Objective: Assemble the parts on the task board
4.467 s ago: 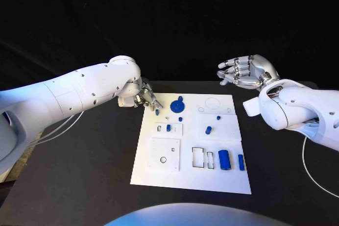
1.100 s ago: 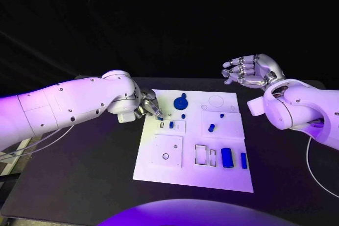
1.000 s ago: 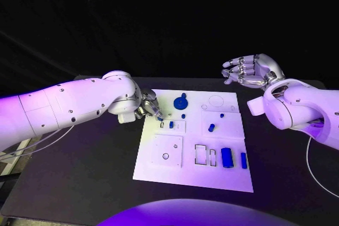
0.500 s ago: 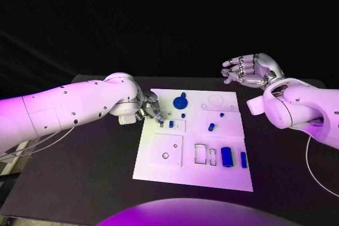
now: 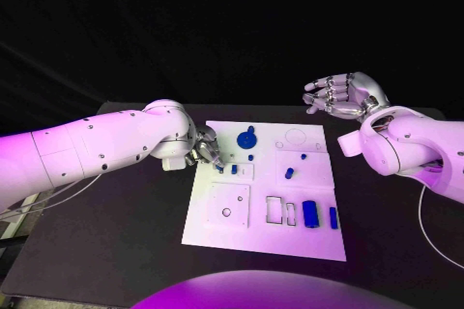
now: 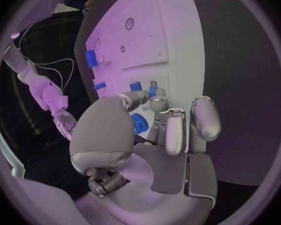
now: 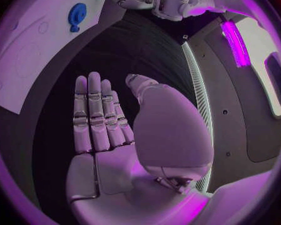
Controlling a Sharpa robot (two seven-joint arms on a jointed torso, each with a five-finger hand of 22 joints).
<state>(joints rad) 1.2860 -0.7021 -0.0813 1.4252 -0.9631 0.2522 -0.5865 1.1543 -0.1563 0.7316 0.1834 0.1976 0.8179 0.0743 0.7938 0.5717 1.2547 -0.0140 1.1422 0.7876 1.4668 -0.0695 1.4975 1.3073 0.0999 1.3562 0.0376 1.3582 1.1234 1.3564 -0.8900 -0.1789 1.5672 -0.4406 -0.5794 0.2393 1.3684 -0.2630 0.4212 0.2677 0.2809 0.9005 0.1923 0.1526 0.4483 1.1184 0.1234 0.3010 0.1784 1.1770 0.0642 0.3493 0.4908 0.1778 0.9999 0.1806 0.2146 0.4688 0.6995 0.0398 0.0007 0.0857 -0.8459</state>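
On the black worktop (image 5: 116, 242) lies the white task board (image 5: 266, 238), long side running away from the robot. At the board's far left corner the left hand (image 5: 205, 149) is lowered with its fingers drawn together, tips pointing down at a small blue part (image 5: 219, 163) near the board's left edge. From the left wrist view the fingertips (image 6: 158, 105) bunch close over a blue piece (image 6: 139, 123), and the thumb side presses in beside it; whether the piece is actually pinched or only touched cannot be told.

Just beside that spot, toward the board's middle, a second small blue peg (image 5: 234, 169) stands in a raised white block, and another short peg (image 5: 251, 158) sits a little farther back. A round blue gear (image 5: 247, 141) with a knob at its rim rests near the far edge. Right of centre are two more blue pegs (image 5: 288, 174), one behind the other. Near the right edge, at the nearer half, a blue cylinder (image 5: 310, 214) and a slimmer blue bar (image 5: 332, 218) lie side by side, next to two empty rectangular slots (image 5: 275, 211).

Right hand (image 5: 340, 98) is raised above the worktop beyond the board's far right corner, well apart from it. Its fingers (image 7: 97, 115) are extended side by side, thumb apart, palm empty.
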